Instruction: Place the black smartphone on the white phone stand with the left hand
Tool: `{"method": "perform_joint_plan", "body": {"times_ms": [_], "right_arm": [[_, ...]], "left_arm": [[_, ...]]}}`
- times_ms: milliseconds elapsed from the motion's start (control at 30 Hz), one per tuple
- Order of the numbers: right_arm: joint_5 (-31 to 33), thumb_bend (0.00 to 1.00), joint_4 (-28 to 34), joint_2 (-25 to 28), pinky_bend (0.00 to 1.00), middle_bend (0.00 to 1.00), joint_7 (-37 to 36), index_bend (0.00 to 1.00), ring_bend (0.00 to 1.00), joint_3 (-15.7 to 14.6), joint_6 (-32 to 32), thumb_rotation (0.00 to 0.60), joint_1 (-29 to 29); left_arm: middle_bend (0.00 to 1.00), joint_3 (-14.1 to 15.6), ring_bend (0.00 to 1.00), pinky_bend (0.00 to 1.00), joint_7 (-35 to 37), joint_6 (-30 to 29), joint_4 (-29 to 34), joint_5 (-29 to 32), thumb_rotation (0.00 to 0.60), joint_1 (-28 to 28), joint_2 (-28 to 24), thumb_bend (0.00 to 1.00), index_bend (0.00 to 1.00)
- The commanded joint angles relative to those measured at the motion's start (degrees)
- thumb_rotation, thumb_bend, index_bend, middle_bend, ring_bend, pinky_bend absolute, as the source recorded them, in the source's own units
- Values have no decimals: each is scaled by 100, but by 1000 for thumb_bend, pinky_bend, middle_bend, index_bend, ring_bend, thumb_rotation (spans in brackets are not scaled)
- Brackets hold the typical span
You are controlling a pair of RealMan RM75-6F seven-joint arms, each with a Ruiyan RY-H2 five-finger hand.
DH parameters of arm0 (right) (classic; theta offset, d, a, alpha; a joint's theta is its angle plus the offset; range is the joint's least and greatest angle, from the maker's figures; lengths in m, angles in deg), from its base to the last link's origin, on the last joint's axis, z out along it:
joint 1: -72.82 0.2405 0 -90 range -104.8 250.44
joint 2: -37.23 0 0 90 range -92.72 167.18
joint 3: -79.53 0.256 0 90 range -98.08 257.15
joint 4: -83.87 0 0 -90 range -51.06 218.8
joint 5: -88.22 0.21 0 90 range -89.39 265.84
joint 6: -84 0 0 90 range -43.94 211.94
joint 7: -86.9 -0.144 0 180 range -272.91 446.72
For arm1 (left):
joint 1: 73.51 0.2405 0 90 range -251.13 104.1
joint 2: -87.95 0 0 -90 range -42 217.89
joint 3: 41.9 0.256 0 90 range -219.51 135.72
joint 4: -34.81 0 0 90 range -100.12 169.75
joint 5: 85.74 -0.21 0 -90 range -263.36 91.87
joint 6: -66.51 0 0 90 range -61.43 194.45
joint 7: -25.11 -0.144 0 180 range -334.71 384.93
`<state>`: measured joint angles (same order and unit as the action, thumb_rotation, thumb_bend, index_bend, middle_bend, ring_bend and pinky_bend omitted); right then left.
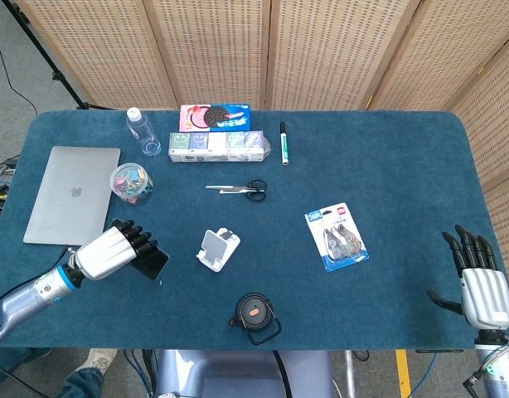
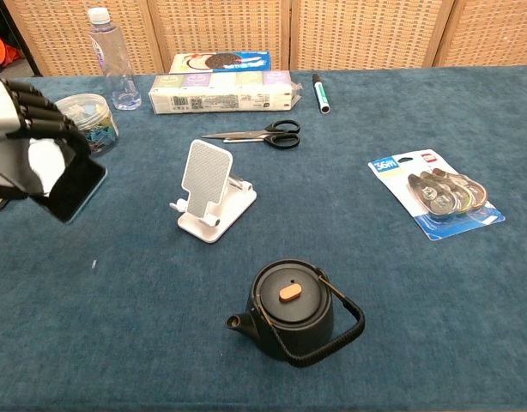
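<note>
A staged lab or studio corner — blue-felt table (image 1: 387, 166), wicker screens (image 1: 321, 50) behind, tripod leg (image 1: 43, 54).

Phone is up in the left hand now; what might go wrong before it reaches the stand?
1. The left hand covers only the upper part of the black smartphone; its lower end hangs free, so it may slip.
2. The white phone stand looks light; a hard placement might push or tip it.

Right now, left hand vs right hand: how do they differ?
The left hand grips the black smartphone, fingers curled over it and lifted clear of the table; the right hand holds nothing, fingers straight and apart. The left hand is near the white phone stand; the right hand hovers over the table's near right corner. Both have black fingers and silver backs.
</note>
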<state>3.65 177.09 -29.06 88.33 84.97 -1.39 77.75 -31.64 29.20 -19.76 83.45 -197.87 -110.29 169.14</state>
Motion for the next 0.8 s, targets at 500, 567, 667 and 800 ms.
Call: {"method": "perform_joint_plan", "body": {"times_ms": [500, 567, 667, 800], "right_arm": [[289, 0, -159, -115, 0, 0, 146, 69, 0, 89, 185, 600, 74], [367, 0, -206, -154, 0, 0, 186, 69, 0, 121, 223, 600, 95], [444, 0, -257, -197, 0, 0, 247, 69, 0, 151, 246, 600, 109], [564, 0, -393, -298, 0, 0, 405, 69, 0, 195, 252, 600, 124]], "left_arm": [[482, -135, 398, 404, -828, -1543, -2887, -1103, 600, -1236, 1106, 296, 572], [481, -41, 398, 404, -749, -1516, -3018, -1193, 600, -1507, 1155, 298, 572], [482, 14, 398, 404, -640, -1552, -3101, -1204, 600, -1756, 1164, 303, 572], [481, 179, 398, 404, -444, -1369, -3260, -1266, 600, -2226, 1141, 307, 572]]}}
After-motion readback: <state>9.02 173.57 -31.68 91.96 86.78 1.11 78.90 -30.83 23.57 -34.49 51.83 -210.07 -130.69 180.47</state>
